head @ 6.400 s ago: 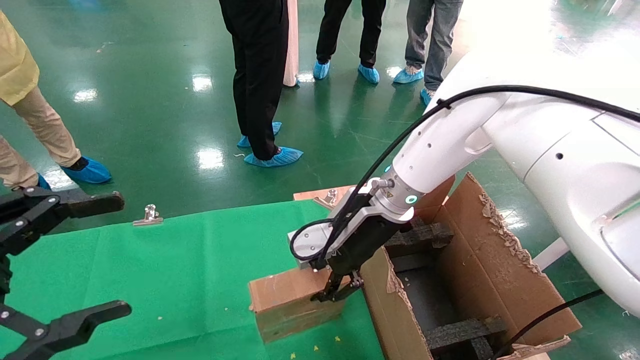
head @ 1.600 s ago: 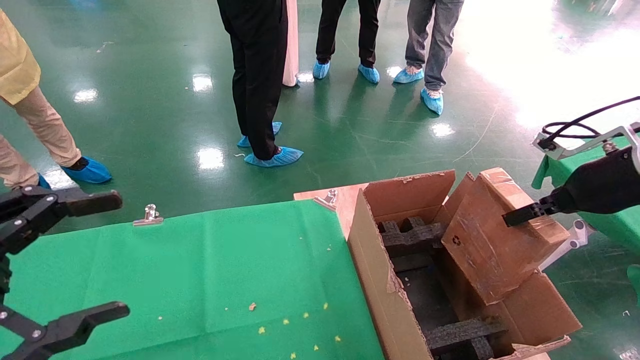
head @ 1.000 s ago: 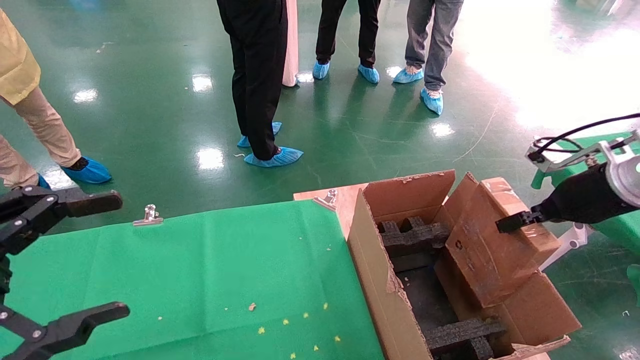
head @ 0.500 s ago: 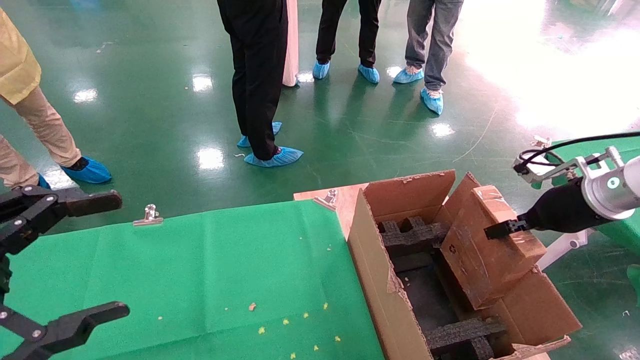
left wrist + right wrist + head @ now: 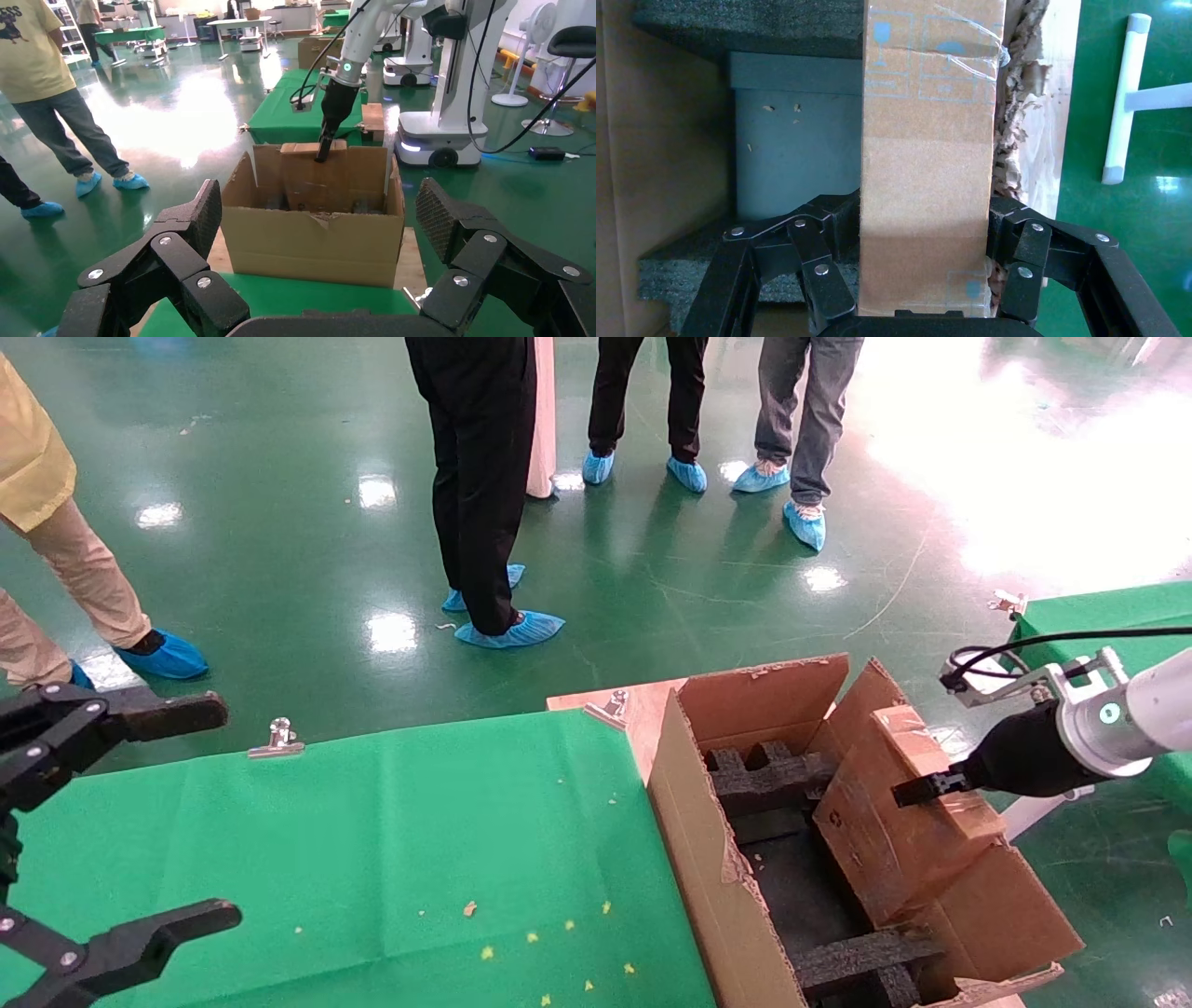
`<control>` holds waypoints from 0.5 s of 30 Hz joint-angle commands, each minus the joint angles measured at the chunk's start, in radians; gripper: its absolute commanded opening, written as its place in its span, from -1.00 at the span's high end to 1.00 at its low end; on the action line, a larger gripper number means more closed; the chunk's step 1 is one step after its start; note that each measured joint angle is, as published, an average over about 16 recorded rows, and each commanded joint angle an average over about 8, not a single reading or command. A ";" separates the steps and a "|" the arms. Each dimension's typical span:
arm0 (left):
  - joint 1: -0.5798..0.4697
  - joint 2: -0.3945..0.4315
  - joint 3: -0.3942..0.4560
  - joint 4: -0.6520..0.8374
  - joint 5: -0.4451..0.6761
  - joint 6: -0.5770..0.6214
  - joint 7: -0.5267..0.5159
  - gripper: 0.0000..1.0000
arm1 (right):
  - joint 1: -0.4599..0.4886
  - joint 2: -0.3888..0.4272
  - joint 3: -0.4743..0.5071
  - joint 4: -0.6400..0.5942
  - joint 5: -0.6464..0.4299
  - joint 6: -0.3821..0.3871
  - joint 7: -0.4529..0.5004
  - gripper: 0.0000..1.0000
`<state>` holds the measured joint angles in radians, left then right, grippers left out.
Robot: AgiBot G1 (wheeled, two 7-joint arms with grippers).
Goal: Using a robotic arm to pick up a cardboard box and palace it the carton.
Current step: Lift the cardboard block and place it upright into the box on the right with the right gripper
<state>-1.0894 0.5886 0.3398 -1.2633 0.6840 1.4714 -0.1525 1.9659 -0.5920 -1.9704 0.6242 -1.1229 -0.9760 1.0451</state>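
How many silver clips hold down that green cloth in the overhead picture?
2: one clip on the green cloth's far edge, left of middle; another at its far right corner by the carton. Others may be hidden.

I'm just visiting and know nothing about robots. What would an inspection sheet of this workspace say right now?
Surface: green cloth covers the table, held by a metal clip.
Job's things: cardboard box tilted, partly lowered into the carton, which has black foam inserts inside.
Clutter: small crumbs on the cloth.
Grippers: right gripper shut on the cardboard box; left gripper open, parked over the cloth's left edge.
Cables: black cable runs along the right arm.
Surroundings: glossy green floor; people in blue shoe covers standing beyond the table; another green-covered table at right.
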 commanded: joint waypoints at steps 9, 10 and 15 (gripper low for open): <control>0.000 0.000 0.000 0.000 0.000 0.000 0.000 -1.00 | -0.048 -0.008 0.002 0.001 0.017 0.028 -0.008 1.00; 0.000 0.000 0.000 0.000 0.000 0.000 0.000 -1.00 | -0.053 -0.011 0.002 -0.001 0.019 0.030 -0.010 1.00; 0.000 0.000 0.000 0.000 0.000 0.000 0.000 -1.00 | -0.080 -0.027 0.003 -0.018 0.029 0.039 -0.017 1.00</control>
<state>-1.0895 0.5885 0.3400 -1.2633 0.6839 1.4713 -0.1523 1.8850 -0.6214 -1.9668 0.6017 -1.0926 -0.9389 1.0286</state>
